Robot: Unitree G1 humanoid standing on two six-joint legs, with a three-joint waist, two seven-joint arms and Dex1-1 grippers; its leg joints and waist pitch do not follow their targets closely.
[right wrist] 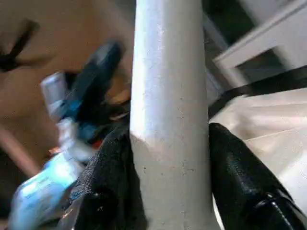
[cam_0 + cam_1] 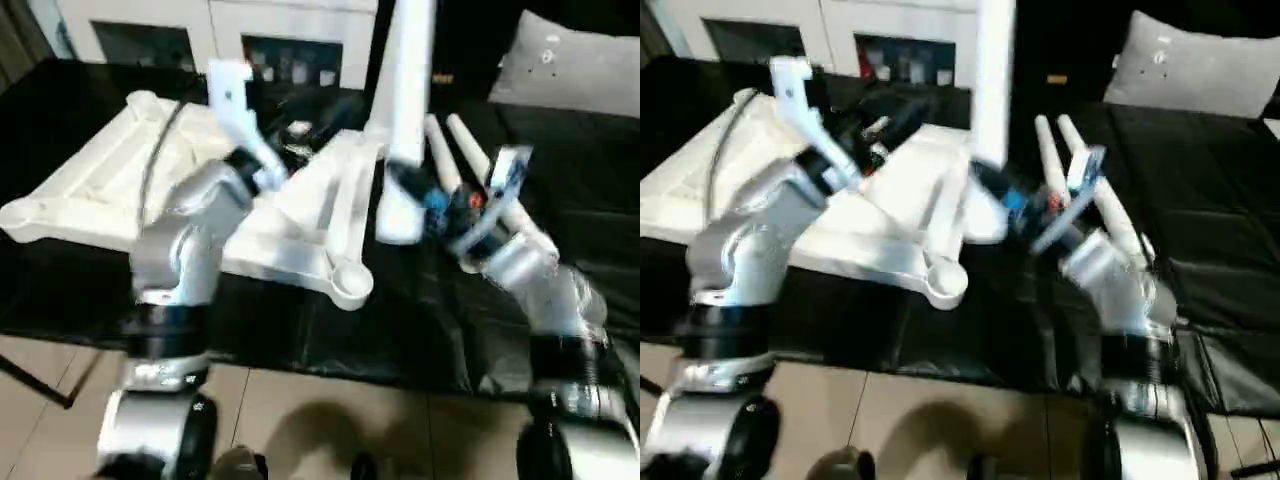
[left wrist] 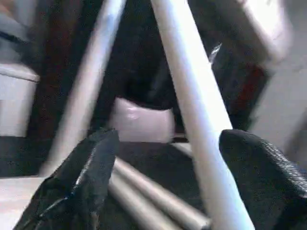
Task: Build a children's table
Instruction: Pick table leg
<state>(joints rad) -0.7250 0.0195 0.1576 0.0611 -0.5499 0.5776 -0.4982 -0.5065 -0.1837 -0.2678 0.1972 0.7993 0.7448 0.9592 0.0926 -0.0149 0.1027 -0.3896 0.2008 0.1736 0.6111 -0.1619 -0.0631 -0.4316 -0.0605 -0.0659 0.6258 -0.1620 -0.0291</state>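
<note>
The children's table top (image 2: 90, 190) lies upside down on the black cover, ribs up, with a round corner socket (image 2: 350, 285) near the front edge. My right gripper (image 1: 170, 182) is shut on a white leg (image 2: 408, 80), holding it upright just right of the top. My left gripper (image 3: 168, 177) reaches over the top toward that leg; its fingers (image 3: 81, 182) stand open, and the leg (image 3: 192, 120) shows between them, closer to one finger. Two more legs (image 2: 455, 150) lie on the cover to the right.
The black cover (image 2: 80, 290) spreads over the work surface, and its front edge drops to a pale floor (image 2: 300, 420). A grey pillow (image 2: 570, 65) rests at the back right. White cabinets (image 2: 290, 40) stand behind.
</note>
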